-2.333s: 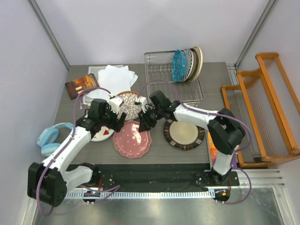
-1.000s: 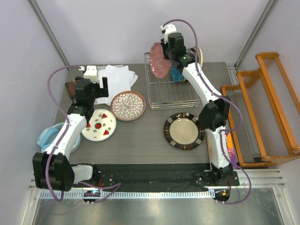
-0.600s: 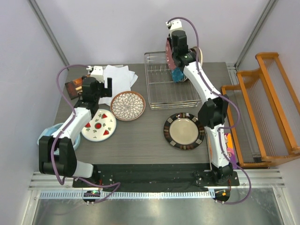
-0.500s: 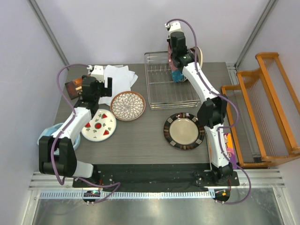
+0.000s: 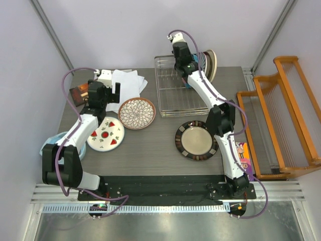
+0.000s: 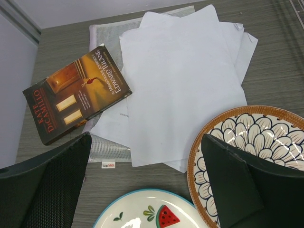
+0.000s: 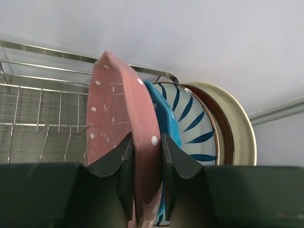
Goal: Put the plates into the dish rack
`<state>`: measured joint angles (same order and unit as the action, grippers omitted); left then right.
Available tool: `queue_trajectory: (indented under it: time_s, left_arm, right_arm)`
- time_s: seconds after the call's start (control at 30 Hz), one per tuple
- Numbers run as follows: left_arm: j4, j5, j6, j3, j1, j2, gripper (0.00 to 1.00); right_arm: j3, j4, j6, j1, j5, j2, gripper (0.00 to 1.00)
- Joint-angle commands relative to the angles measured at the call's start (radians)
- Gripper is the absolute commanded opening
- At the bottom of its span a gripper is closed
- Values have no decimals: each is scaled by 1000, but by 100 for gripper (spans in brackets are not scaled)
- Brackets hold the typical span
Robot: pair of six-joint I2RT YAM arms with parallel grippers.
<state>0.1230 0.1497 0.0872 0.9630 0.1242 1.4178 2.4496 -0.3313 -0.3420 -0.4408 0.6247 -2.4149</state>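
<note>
My right gripper (image 7: 147, 142) is shut on the rim of the pink dotted plate (image 7: 114, 104), which stands on edge. Behind it a blue striped plate (image 7: 190, 123) and a cream one (image 7: 240, 137) also stand in the silver dish rack (image 5: 175, 98). From above, that gripper (image 5: 183, 63) sits over the rack's back right part and hides the pink plate. My left gripper (image 6: 145, 137) hangs open over white paper, behind the petal plate (image 6: 256, 142) and the fruit-pattern plate (image 6: 142, 213). A dark-rimmed plate (image 5: 197, 140) lies flat in front of the rack.
A book (image 6: 76, 92) and loose paper sheets (image 5: 128, 83) lie at the back left. Blue headphones (image 5: 50, 145) rest at the left edge. An orange wooden rack (image 5: 286, 110) stands off the table's right side.
The right arm has turned the pink plate edge-on, carried it up, back and slightly right, and it now stands beside the blue plate. The left arm shifted back and a little to the left.
</note>
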Motion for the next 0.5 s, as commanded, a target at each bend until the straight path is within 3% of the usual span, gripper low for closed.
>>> queue_trajectory:
  time_s: [0.0, 0.27, 0.3, 0.4, 0.47]
  left_arm:
    - [43, 24, 2, 34, 3, 1, 98]
    - [30, 19, -6, 25, 3, 7, 98]
    - [27, 16, -9, 25, 3, 10, 98]
    - [6, 4, -24, 36, 3, 13, 99]
    - [-8, -9, -33, 40, 3, 16, 100]
  right_arm:
    - [20, 112, -11, -9, 67, 33, 1]
    - [-17, 84, -5, -18, 78, 11, 1]
    - [-21, 78, -5, -19, 76, 14, 8]
    - [-38, 66, -6, -24, 63, 30, 42]
    - [-55, 63, 0, -26, 66, 51, 49]
